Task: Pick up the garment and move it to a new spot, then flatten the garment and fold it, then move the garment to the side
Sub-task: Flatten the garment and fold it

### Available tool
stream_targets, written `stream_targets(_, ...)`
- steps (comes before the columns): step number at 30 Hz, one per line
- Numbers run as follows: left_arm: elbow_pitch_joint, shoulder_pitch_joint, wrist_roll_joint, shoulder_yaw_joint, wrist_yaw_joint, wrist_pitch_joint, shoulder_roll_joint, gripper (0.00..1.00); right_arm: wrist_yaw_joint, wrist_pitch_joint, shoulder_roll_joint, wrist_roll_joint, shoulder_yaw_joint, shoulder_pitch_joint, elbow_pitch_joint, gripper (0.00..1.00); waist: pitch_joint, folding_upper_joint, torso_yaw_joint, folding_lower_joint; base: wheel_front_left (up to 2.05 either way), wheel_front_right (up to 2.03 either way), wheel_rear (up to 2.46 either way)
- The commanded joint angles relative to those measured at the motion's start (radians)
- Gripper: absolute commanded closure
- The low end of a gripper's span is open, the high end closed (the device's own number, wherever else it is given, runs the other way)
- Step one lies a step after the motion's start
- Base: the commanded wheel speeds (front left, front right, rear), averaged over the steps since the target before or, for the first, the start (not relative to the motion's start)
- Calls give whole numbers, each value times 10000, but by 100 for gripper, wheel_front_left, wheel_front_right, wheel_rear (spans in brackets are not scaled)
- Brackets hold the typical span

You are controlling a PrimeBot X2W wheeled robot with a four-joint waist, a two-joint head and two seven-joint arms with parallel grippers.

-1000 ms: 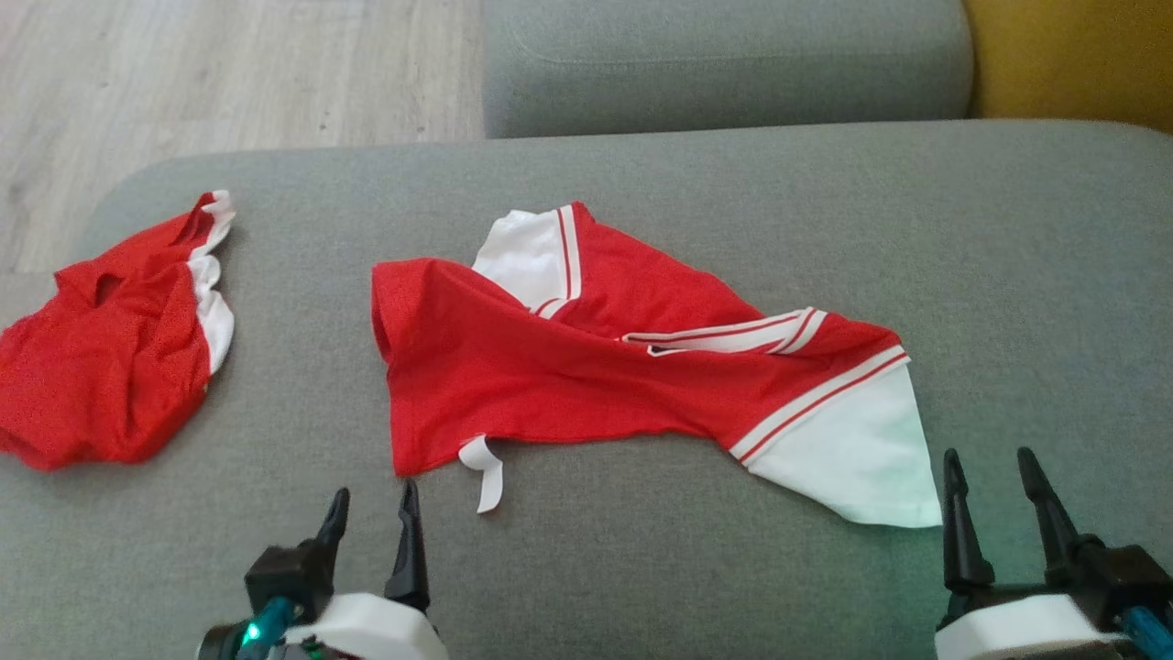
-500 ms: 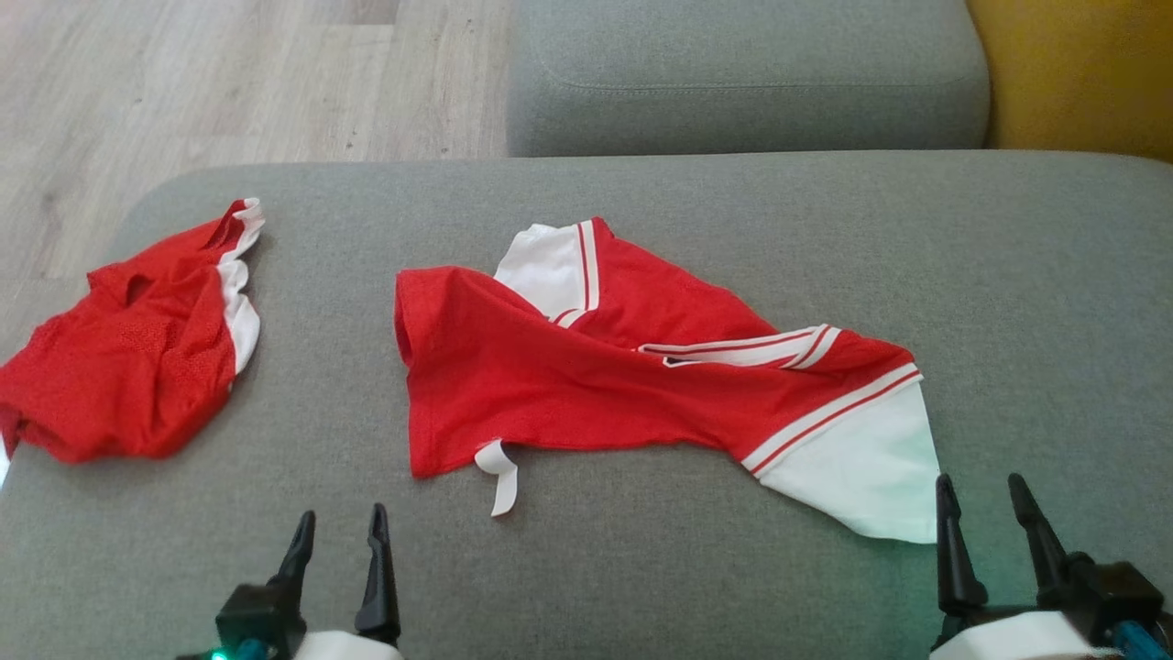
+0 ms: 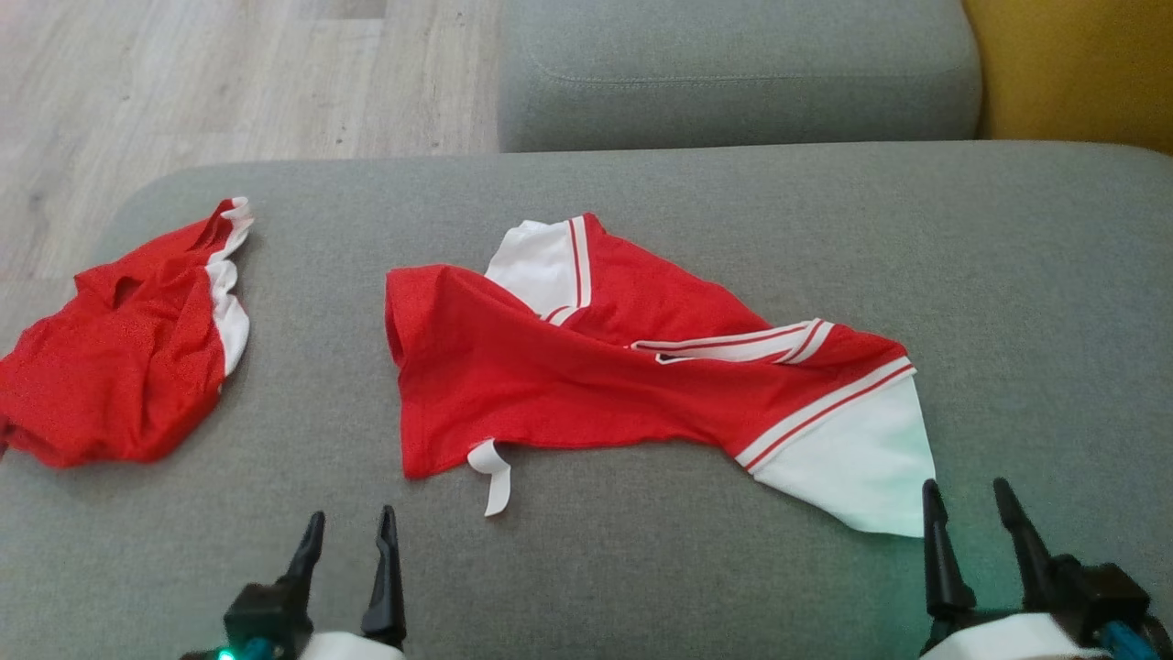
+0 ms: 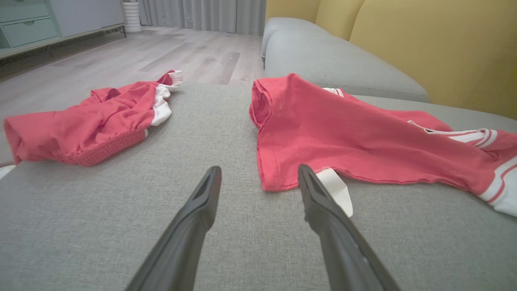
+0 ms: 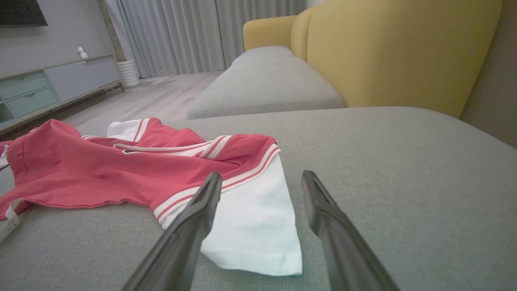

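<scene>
Fingers of my left gripper [image 3: 351, 513] stand spread and empty, just short of the red-and-white garment [image 3: 586, 376], which lies rumpled across the grey cushion [image 3: 641, 577]; my right gripper [image 3: 966, 483], also spread, hovers beside its white sleeve [image 3: 852, 467].

Loads of bare grey cushion [image 3: 1008, 275] off to the right and along the near edge. Crumpled red shirt [image 3: 596, 367] sprawled across the middle, second red garment [image 3: 128, 357] bunched at the left edge, open strip between them. Farther back, grey seat [image 3: 733, 73] and yellow backrest [image 3: 1072, 73] in the way.
</scene>
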State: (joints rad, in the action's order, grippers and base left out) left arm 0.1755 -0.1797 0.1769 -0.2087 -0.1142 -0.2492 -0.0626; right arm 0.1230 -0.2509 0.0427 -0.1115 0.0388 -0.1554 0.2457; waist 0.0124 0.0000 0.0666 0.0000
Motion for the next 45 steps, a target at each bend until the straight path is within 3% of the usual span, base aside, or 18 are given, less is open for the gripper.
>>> stream_targets(1, -202, 505, -128, 347, 19, -125, 43, 0, 77, -109, 75, -97, -264, 359, -190, 0, -29, 0, -31, 0, 0, 0, 0)
stream_targets(5, 524, 991, -297, 62, 142, 56, 37, 0, 77, 812, 75, -374, -445, 904, 223, 0, -237, 0, -169, 0, 0, 0, 0)
stream_targets(12, 1468, 2557, -686, -343, 232, 1883, -157, 0, 77, 4544, 230, 175, -13, 2151, 313, 0, -888, 0, -327, 0, 0, 0, 0)
stream_targets(18, 1881, 3503, -802, -532, 394, 3268, -348, 0, 77, 6287, 476, 24, -97, 2585, 126, 0, -1370, 0, -302, 0, 0, 0, 0)
stream_targets(24, 2292, 4036, -779, -535, 419, 3904, -493, 0, 77, 7040, 782, -660, -480, 2742, 91, 0, -1677, 0, -344, 0, 0, 0, 0)
stream_targets(39, 2815, 4545, -599, -677, 564, 3945, -601, 0, 77, 7344, 939, -1133, -879, 2720, 167, 0, -2073, 0, -482, 0, 0, 0, 0)
stream_targets(40, 2877, 4594, -578, -702, 607, 3976, -600, 19, 77, 7401, 941, -1165, -926, 2733, 211, 0, -2098, 0, -488, 0, 0, 0, 0)
stream_targets(41, 2934, 4636, -548, -714, 637, 3999, -595, 58, 77, 7461, 941, -1208, -957, 2747, 266, 9, -2117, 0, -495, 0, 0, 0, 0)
stream_targets(42, 2934, 4636, -548, -714, 637, 3999, -595, 58, 77, 7461, 941, -1208, -957, 2747, 266, 9, -2117, 0, -495, 0, 0, 0, 0)
stream_targets(43, 2977, 4669, -524, -719, 645, 3994, -589, 100, 77, 7498, 936, -1260, -977, 2767, 319, 52, -2132, 0, -503, 0, 0, 0, 0)
stream_targets(44, 3032, 4682, -493, -728, 664, 4003, -583, 100, 77, 7485, 913, -1359, -994, 2795, 360, 86, -2139, 0, -507, 0, 0, 0, 0)
stream_targets(45, 3078, 4686, -459, -740, 692, 4006, -578, 100, 77, 7443, 872, -1515, -983, 2826, 397, 100, -2138, 0, -507, 0, 0, 0, 0)
